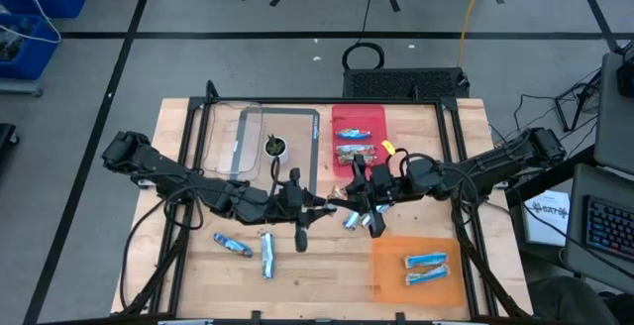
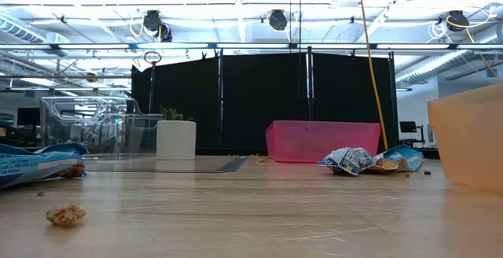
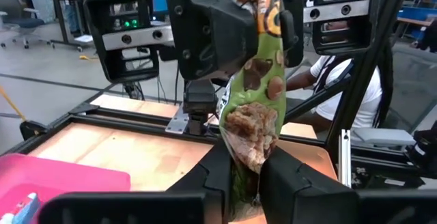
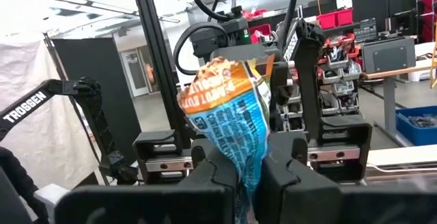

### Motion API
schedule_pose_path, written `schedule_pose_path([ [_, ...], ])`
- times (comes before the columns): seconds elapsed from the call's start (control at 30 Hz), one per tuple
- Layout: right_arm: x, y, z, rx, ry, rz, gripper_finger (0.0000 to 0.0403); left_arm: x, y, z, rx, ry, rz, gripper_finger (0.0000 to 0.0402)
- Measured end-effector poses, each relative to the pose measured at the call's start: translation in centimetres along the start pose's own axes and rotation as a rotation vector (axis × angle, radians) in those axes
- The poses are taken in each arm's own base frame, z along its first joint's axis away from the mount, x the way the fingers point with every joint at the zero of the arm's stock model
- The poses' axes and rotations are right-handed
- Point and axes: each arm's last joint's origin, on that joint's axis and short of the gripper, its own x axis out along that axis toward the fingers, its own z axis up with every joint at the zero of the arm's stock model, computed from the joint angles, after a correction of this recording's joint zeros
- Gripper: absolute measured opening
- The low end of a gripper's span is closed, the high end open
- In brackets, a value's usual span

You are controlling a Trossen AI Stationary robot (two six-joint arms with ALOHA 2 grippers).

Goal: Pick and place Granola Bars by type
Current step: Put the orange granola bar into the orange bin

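Observation:
My two grippers meet above the table's middle, left gripper (image 1: 322,204) and right gripper (image 1: 353,199), both shut on one granola bar (image 1: 338,202) stretched between them. In the left wrist view its wrapper (image 3: 254,108) shows green with a granola picture. In the right wrist view the wrapper (image 4: 229,111) shows blue and orange. Loose blue bars lie flat on the wood (image 1: 233,245), (image 1: 267,256), (image 1: 354,220). Several bars lie in the pink tray (image 1: 359,119), and two blue bars (image 1: 426,268) in the orange tray (image 1: 388,277). My left gripper (image 3: 247,166) pinches one crinkled end of the bar (image 3: 246,152) between its two fingers, coming level from the table's left. The bar is lifted clear of the table. My right gripper (image 4: 249,159) pinches the opposite end of the same bar (image 4: 240,149) between its two fingers, coming level from the table's right. The wrapper bulges out beyond the fingers toward the left gripper.
A clear container (image 1: 230,137) and a small potted plant (image 1: 275,147) stand at the far left. The low view shows wrappers (image 2: 350,160) and a crumb (image 2: 65,215) on the wood. A person in a white shirt (image 3: 321,70) sits beyond the table.

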Motion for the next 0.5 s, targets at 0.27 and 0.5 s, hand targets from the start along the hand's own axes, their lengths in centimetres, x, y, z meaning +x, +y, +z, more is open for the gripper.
schedule_pose_path([
  [0.27, -0.5, 0.4, 0.2, 0.029, 0.044, 0.081, 0.0006, -0.1, -0.2, 0.0, 0.026, -0.003, -0.001, 0.0132],
  [0.5, -2.7, 1.3, 1.0, 0.082, 0.172, 0.098, 0.0004, -0.6, -1.2, -0.2, 0.031, 0.008, -0.033, 0.0203],
])
